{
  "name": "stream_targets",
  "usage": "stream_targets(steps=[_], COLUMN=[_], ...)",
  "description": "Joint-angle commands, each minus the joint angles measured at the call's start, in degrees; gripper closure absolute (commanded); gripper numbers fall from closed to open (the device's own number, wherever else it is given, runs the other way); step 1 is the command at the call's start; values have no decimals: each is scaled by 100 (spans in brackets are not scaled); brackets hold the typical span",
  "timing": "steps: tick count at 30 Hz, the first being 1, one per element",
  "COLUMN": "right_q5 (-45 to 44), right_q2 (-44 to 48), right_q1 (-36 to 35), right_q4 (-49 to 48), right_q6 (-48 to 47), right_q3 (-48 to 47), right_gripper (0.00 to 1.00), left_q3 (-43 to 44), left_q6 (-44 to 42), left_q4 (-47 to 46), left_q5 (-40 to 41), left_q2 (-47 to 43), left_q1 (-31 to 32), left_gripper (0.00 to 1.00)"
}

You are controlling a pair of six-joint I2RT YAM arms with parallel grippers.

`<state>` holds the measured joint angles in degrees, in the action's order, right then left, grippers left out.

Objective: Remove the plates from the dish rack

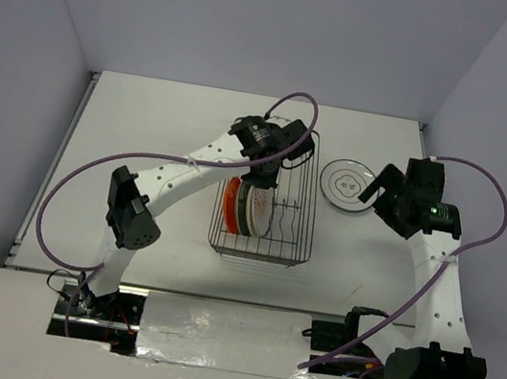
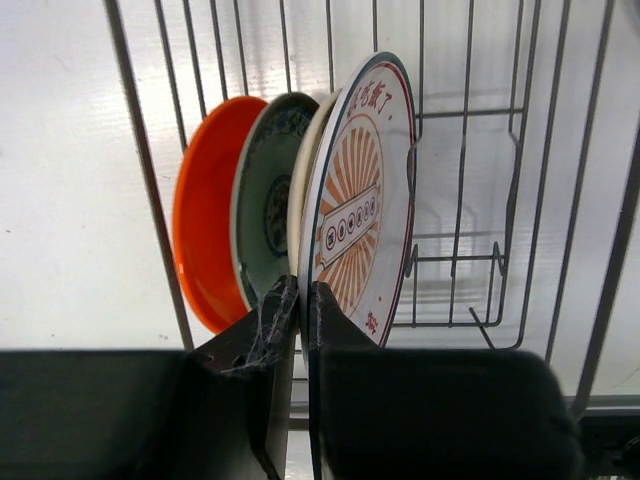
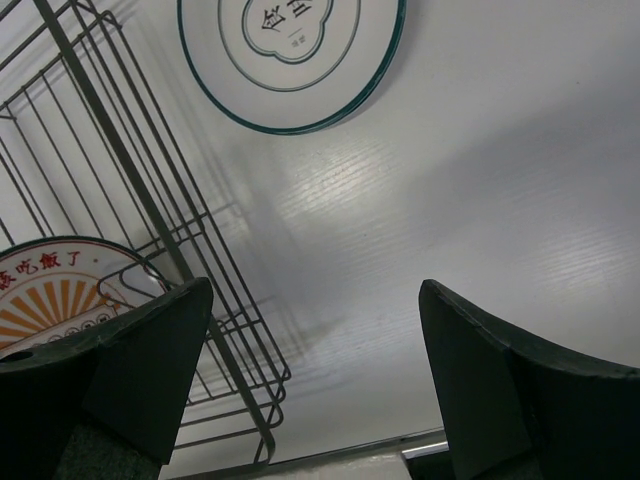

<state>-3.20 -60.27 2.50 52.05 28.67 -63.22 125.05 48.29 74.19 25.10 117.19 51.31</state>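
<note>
Orange-rayed plate [image 2: 355, 200] rim pinched between my closed left fingers [image 2: 250, 380], rack [image 2: 146, 150] wires close beside; overhead hides this. Right gripper [image 3: 315, 290] gapes, holding nothing, near ringed plate [image 3: 290, 60].

Robotics lab bench, i.e. a test cell. The dish rack [image 1: 311, 209] w/ a few plates [image 1: 234, 204] stands mid-table on a plain white table [image 1: 146, 133]. Behind the rack & to both sides of it, bare pale walls [image 1: 261, 26] box the table in. On the rack's near side, two white-and-black robot arms, left arm [image 1: 172, 181] & right arm [image 1: 446, 290], are bolted at the table edge, w/ loose purple cables [image 1: 44, 208] looping out either side. Also near side: silver tape [image 1: 219, 335] over the edge, exposed wiring [image 1: 101, 315] by the left arm's base.
</note>
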Motion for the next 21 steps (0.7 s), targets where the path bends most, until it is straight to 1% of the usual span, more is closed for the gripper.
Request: stream_targets(steps=[1,5,6,8,9,10,11,12,13,14,15,16,17,18,19,21], right_q5=[293,1284,1870,2549,3318,3700,4078,4404,4903,5082,5354,5452,5505,5575,5602,5585], right_q2=[130,173,200,287,366,393,411,454,498,534,621,657,692,744,762,789], right_q1=[-30,-22,-22,-22,-22,-22,-22,-22,-22,-22,-30,-22,-22,-22,-13,-22], right_q4=[-116,-406,-624,-888,-1194,-1354,-1504,-1818,-1987,-2319,-2479,-2602,-2786,-2823,-2867,-2885], right_q6=[-19,-212,-351,-475,-537,-546,-477,-406,-310,-118,-37,33,121,139,148,139], right_q3=[-59,82,108,204,248,318,363,407,459,547,583,626,627,627,601,565], right_gripper=[9,9,9,9,9,9,9,9,8,8,8,8,8,8,8,8], left_q3=[572,941,1081,1109,900,706,209,-110,-435,-1117,-1480,-2137,-2439,-2738,-3228,-3644], left_q6=[321,312,295,233,181,24,-47,-100,-162,-145,-66,-22,31,127,197,381], left_q4=[209,350,368,219,53,-497,-868,-1272,-2137,-2581,-3029,-3895,-4321,-5083,-5395,-5966], left_q5=[425,522,513,452,295,146,-30,-397,-618,-847,-1336,-1585,-1831,-2216,-2359,-2614], left_q2=[-196,-310,-354,-633,-783,-1185,-1424,-1662,-2169,-2426,-2646,-3083,-3279,-3620,-3763,-4096], left_q1=[-15,-147,-174,-253,-270,-331,-349,-376,-428,-481,-534,-647,-718,-806,-841,-921], left_gripper=[100,100,100,100,100,100,100,100,100,100,100,100,100,100,100,100])
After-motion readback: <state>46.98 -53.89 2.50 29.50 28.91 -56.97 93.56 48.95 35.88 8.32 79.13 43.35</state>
